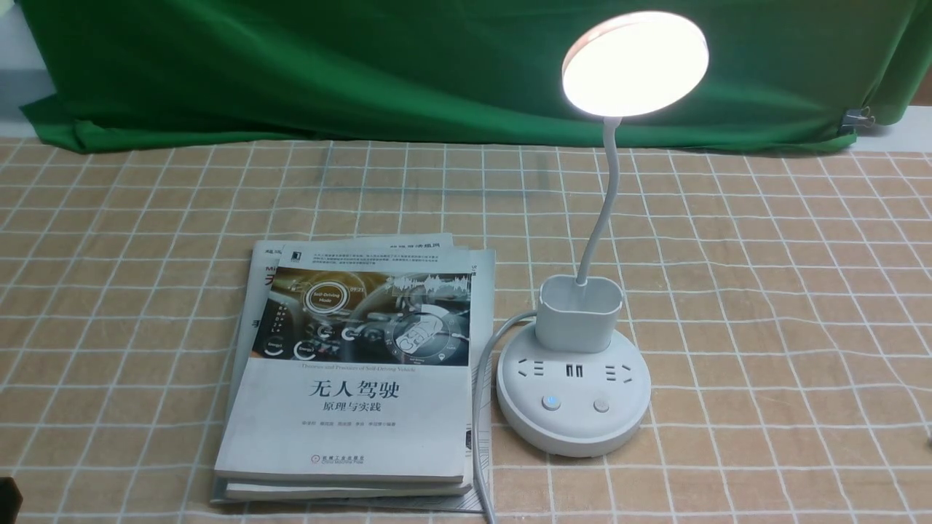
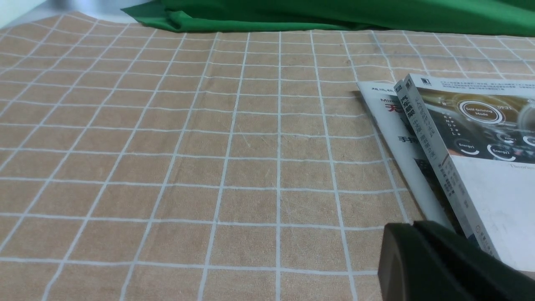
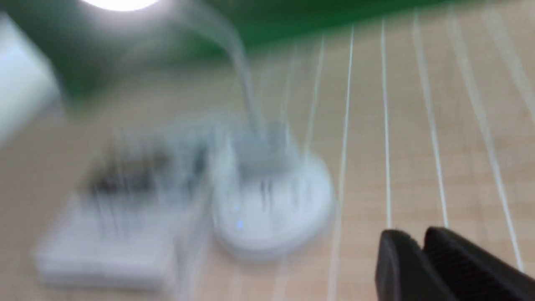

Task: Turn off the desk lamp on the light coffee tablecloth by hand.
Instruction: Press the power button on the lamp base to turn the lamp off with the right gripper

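While the desk lamp (image 1: 572,386) burns, its round head (image 1: 635,63) glowing bright in front of the green backdrop (image 1: 291,65), we find it standing on the light coffee tablecloth (image 1: 786,291), a little right of the middle in the front view. Its thin neck (image 1: 601,218) rises from an oval cup (image 1: 580,311) at the back of the round base. On the front of the base we see two buttons: the left button (image 1: 551,402) shows a small blue light and the right button (image 1: 601,405) shows none. Just to the left of the base lies a stack of books (image 1: 357,407), and the lamp's grey cord (image 1: 480,378) runs between the two toward us. Our left gripper (image 2: 413,234) hangs low over bare cloth beside the books, its dark fingers pressed together on nothing. Our right gripper (image 3: 420,242) is still closing and empty. Its view is badly blurred, yet we can make out the lamp ahead of it and well apart from the fingertips.
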